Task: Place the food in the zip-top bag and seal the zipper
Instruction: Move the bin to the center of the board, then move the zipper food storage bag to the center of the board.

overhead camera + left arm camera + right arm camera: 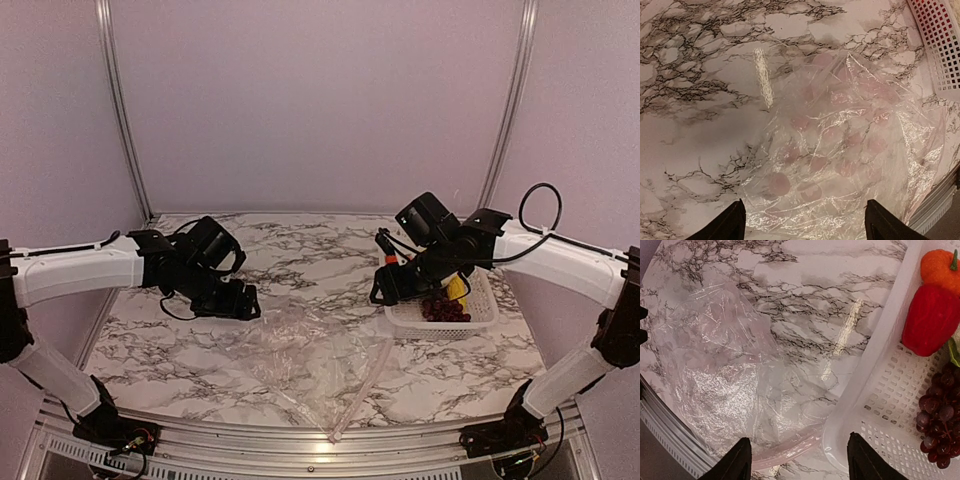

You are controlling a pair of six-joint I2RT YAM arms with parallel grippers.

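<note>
The clear zip-top bag [310, 355] lies flat and crinkled on the marble table between the arms. Its zipper [362, 392] runs along the bag's right edge toward the front; it shows as a pinkish strip in the right wrist view [790, 447]. The food is in the white basket [440, 327]: red pepper [930, 320], orange fruit [940, 267], grape bunch [940, 415], a green leaf sliver [955, 350] and a yellow piece [458, 288]. My left gripper [245, 300] is open and empty over the bag's far left edge [840, 150]. My right gripper [385, 290] is open and empty above the basket's left rim.
The basket's corner also shows in the left wrist view [940, 45]. The metal frame rail [300, 440] runs along the table's front edge just past the bag. Walls enclose the back and sides.
</note>
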